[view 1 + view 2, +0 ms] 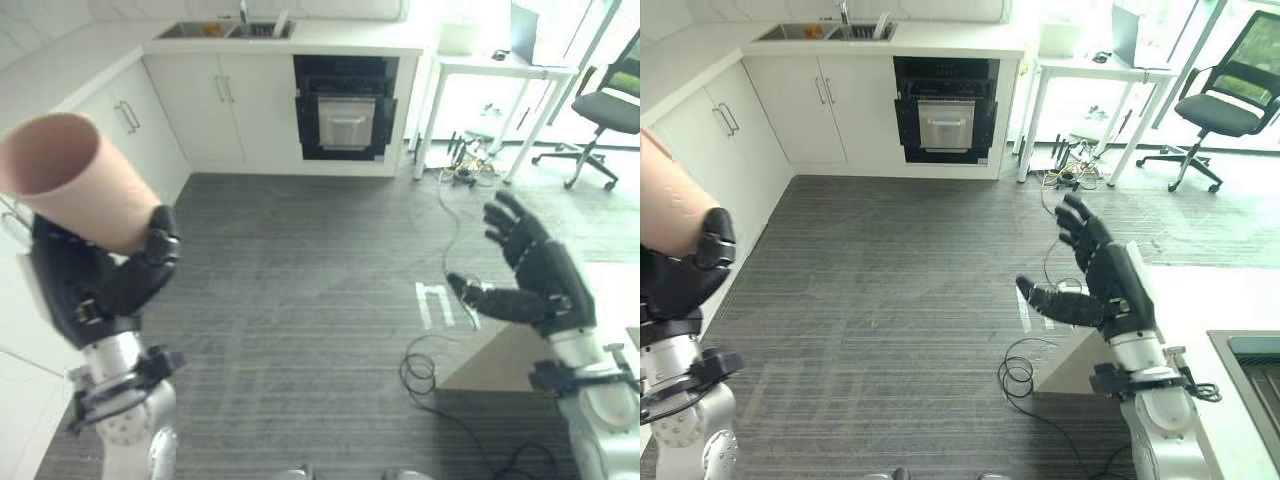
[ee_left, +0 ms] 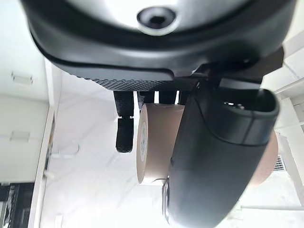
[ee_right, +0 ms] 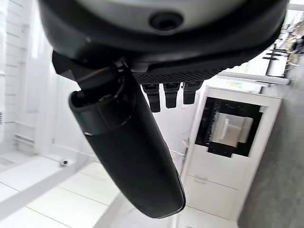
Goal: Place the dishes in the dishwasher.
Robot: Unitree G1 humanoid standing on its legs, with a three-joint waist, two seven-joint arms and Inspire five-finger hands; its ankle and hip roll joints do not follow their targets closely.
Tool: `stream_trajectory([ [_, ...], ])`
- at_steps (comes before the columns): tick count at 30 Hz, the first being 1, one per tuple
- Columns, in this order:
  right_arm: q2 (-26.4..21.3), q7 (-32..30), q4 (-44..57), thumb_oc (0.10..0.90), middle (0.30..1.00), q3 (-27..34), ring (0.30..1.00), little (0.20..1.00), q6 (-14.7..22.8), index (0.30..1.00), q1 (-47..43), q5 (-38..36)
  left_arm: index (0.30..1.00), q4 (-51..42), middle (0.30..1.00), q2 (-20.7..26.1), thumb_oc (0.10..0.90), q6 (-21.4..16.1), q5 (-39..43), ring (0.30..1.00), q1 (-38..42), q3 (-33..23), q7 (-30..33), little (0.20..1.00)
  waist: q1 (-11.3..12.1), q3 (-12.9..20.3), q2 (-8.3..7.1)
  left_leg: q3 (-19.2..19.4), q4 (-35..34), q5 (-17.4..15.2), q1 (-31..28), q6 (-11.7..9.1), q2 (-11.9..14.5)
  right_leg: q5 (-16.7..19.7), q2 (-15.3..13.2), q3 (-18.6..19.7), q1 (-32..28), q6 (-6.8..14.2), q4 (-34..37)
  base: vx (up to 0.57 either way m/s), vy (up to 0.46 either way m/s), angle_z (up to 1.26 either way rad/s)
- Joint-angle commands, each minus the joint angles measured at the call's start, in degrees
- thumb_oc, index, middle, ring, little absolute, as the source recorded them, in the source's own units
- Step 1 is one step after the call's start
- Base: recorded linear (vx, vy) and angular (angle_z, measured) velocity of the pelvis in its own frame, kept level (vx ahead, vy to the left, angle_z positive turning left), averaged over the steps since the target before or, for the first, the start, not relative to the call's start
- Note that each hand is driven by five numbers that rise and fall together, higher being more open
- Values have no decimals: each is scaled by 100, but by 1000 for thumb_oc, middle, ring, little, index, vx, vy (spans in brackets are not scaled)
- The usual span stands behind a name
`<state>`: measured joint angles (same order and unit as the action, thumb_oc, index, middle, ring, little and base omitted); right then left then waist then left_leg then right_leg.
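A tall pale-pink cup (image 1: 75, 180) is raised at the left, tilted with its open mouth up and to the left. My left hand (image 1: 110, 280) is shut round its lower part, thumb across the front; the same cup (image 2: 154, 142) sits between thumb and fingers in the left wrist view. My right hand (image 1: 535, 275) hangs over the floor at the right, fingers spread and straight, holding nothing. A dark appliance front (image 1: 345, 108) is set in the far cabinet run.
White cabinets (image 1: 215, 100) with a sink (image 1: 225, 30) line the back and left. A white desk (image 1: 500, 70) and an office chair (image 1: 600, 110) stand at the back right. A white counter corner (image 1: 1230, 320) lies by my right arm. Grey floor (image 1: 300, 300) stretches between.
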<state>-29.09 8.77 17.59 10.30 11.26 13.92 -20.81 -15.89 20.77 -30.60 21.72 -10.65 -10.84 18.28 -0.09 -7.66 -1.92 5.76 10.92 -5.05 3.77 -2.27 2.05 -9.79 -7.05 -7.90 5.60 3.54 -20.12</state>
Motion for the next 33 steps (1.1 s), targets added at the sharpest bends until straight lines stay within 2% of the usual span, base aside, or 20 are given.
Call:
stream_trajectory([
  [1, -401, 40, 348, 800, 900, 331, 900, 900, 692, 900, -595, -371, 300, -473, 300, 102, 400, -595, -97, 300, 389, -244, -67, 300, -16, -37, -213, 348, 627, 628, -18, -460, 266, -54, 202, -54, -267, 2, 293, 127, -119, 2],
  [2, -385, 20, 313, 800, 900, 312, 900, 900, 696, 900, -591, -356, 300, -443, 300, 94, 400, -624, -65, 300, 369, -225, -124, 300, 36, -98, -283, 407, 651, 865, 14, -478, 144, -28, 170, -30, -338, -14, 293, 171, -73, 5],
  [3, -320, -61, 312, 800, 900, 249, 900, 900, 653, 900, -632, -287, 300, -420, 300, 93, 400, -619, -28, 300, 368, -213, -194, 300, 88, -194, -249, 544, 627, 874, 262, -487, 229, -54, 215, -60, -437, 24, 293, 224, -9, 13],
  [4, -279, -77, 313, 800, 900, 221, 900, 900, 623, 900, -673, -248, 300, -391, 300, 86, 400, -601, -36, 300, 358, -216, -226, 300, 103, -216, -166, 605, 627, 704, 414, -477, 386, -101, 271, -91, -481, 63, 293, 349, 135, 44],
  [5, -197, -18, 376, 800, 900, 211, 900, 900, 612, 900, -664, -244, 300, -406, 300, 60, 400, -519, -89, 300, 306, -247, -248, 300, 116, -213, 10, 625, 627, 479, 718, -525, 721, -194, 341, -175, -552, 139, 293, 352, 187, 61],
  [7, -119, 47, 464, 800, 900, 227, 900, 900, 663, 900, -572, -199, 300, -422, 300, 49, 400, -490, -121, 300, 206, -265, -315, 300, 170, -205, 166, 440, 627, 622, 1142, -634, 905, -290, 445, -141, -663, 142, 293, 443, 270, 47],
  [8, -151, 18, 560, 800, 900, 219, 900, 900, 528, 900, -521, -551, 300, -411, 300, 36, 400, -529, -125, 300, 119, -260, -448, 300, 271, -188, 235, 117, 627, 832, 1527, -692, 847, -452, 576, 23, -835, 93, 293, 485, 313, -4],
  [10, -163, 69, 530, 800, 900, 212, 900, 900, 519, 900, -579, -807, 300, -389, 300, 13, 400, -494, -196, 300, 129, -249, -496, 300, 270, -117, 224, 138, 627, 604, 1528, -627, 784, -514, 525, 116, -913, 130, 293, 434, 325, -48],
  [12, -127, 45, 518, 800, 900, 289, 900, 900, 593, 900, -529, -822, 300, -421, 300, 125, 400, -407, -171, 300, 178, -264, -531, 300, 268, -18, 174, 193, 627, 373, 1338, -385, 585, -447, 287, 151, -1064, 314, 293, 376, 277, -62],
  [13, -82, 5, 587, 800, 900, 352, 900, 900, 571, 900, -474, -874, 300, -452, 300, 199, 400, -326, -108, 300, 228, -282, -672, 300, 268, 53, 104, 147, 627, 213, 1179, -224, 429, -343, 103, 105, -1137, 444, 293, 296, 177, -55],
  [14, -27, -61, 607, 800, 900, 376, 900, 900, 592, 900, -464, -830, 300, -456, 300, 255, 400, -281, -56, 300, 294, -285, -798, 300, 252, 92, 38, 180, 627, 124, 1101, -115, 325, -12, -59, 17, -1217, 568, 293, 307, 174, -34],
  [16, 159, -221, 619, 800, 900, 343, 900, 900, 657, 900, -476, -665, 300, -435, 300, 326, 400, -211, -5, 300, 425, -249, -1042, 300, 200, 117, -28, 102, 627, 55, 957, 41, 97, 949, -246, -131, -1299, 790, 293, 385, 249, 32],
  [17, 400, -246, 619, 800, 900, 199, 900, 900, 635, 900, -560, -506, 300, -396, 300, 351, 400, -96, -213, 300, 588, -134, -1098, 300, 89, 72, 220, -175, 627, -121, 656, 211, 2, 1807, -219, -194, -1104, 801, -873, 475, 370, 62],
  [19, 477, -198, 570, 800, 900, 90, 900, 900, 652, 900, -644, -368, 300, -359, 300, 355, 400, -71, -434, 300, 635, -75, -977, 300, 13, -7, 309, -161, 627, -202, 474, 260, -12, 1773, -197, -171, -538, 708, -1558, 319, 220, 38],
  [21, 435, -209, 551, 800, 900, 51, 900, 900, 609, 900, -666, -300, 300, -358, 300, 398, 400, 96, -516, 300, 644, -57, -895, 300, -45, -51, 257, -78, 627, -253, 331, 254, -58, 1440, -46, -402, -170, 590, -1104, 333, 6, 24],
  [23, 297, -247, 551, 800, 900, 195, 900, 900, 623, 900, -621, -614, 300, -321, 300, 511, 400, 178, -510, 300, 643, -108, -976, 300, -115, -106, 85, -44, 627, -419, 138, 188, -118, 1383, -6, -784, -135, 582, 258, 430, -198, 11],
  [25, 223, -154, 500, 800, 900, 297, 900, 900, 721, 900, -540, -886, 300, -312, 300, 573, 400, 208, -604, 300, 582, -143, -988, 300, -255, -266, -112, -48, 627, -675, -181, 153, -245, 1191, -298, -803, 476, 660, 293, 445, -255, 20],
  [28, 206, -56, 519, 800, 900, 305, 900, 900, 686, 900, -408, -842, 300, -399, 300, 616, 400, 162, -909, 300, 540, -41, -886, 300, -443, -322, -162, -204, 627, -985, -563, 156, -333, 1262, -586, -561, 1410, 758, 293, 527, -226, 29],
  [31, 125, -69, 536, 800, 900, 288, 900, 900, 722, 900, -390, -941, 300, -507, 300, 658, 400, 154, -1110, 300, 436, -40, -819, 300, -423, -207, -250, -190, 627, -1313, -867, 203, -419, 1341, -681, -779, 1396, 774, 293, 540, -281, 15],
  [33, 53, -227, 505, 800, 900, 223, 900, 900, 587, 900, -539, -855, 300, -523, 300, 649, 400, 276, -1070, 300, 447, 47, -680, 300, -490, -29, -243, -134, 627, -1509, -1200, 150, -347, 1420, -561, -721, 1202, 724, 293, 558, -313, -42],
])
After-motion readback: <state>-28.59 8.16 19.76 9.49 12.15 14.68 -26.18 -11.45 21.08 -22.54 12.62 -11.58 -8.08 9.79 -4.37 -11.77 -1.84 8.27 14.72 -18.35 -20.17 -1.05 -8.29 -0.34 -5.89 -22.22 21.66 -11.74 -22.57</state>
